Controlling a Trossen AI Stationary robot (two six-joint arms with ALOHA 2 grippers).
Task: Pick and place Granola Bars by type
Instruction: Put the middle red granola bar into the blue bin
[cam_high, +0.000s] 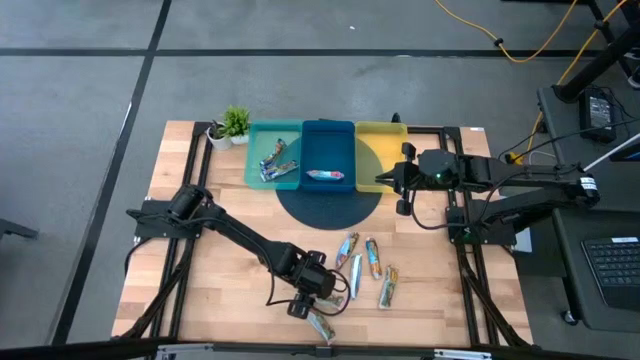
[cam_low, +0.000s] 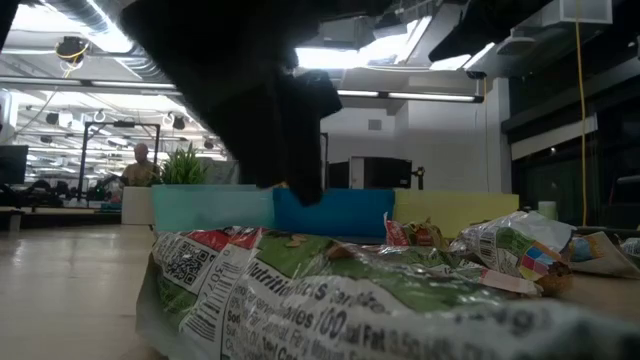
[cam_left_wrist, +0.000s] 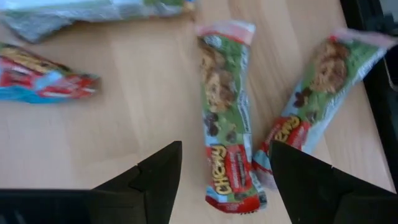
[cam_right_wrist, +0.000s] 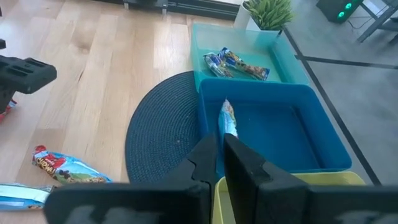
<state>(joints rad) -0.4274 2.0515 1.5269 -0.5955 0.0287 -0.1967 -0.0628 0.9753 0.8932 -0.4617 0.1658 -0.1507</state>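
Observation:
Several multicoloured and silver granola bars (cam_high: 372, 258) lie flat on the wood near the table's near edge. My left gripper (cam_left_wrist: 224, 183) hovers open over them (cam_high: 305, 303), one finger on each side of a green-and-red bar's end (cam_left_wrist: 227, 130), touching nothing. A second green bar (cam_left_wrist: 317, 87) lies beside it. The low view shows a green bar (cam_low: 350, 290) close up. The teal tray (cam_high: 275, 153) holds blue-wrapped bars (cam_right_wrist: 236, 62). The blue tray (cam_high: 328, 153) holds one silver-blue bar (cam_right_wrist: 228, 118). My right gripper (cam_right_wrist: 221, 163) is shut and empty near the yellow tray (cam_high: 380, 148).
A dark round mat (cam_high: 330, 205) lies in front of the trays. A small potted plant (cam_high: 232, 125) stands left of the teal tray. The table's near edge (cam_high: 320, 345) is close to the left gripper. A person (cam_low: 142, 165) is far off in the room behind.

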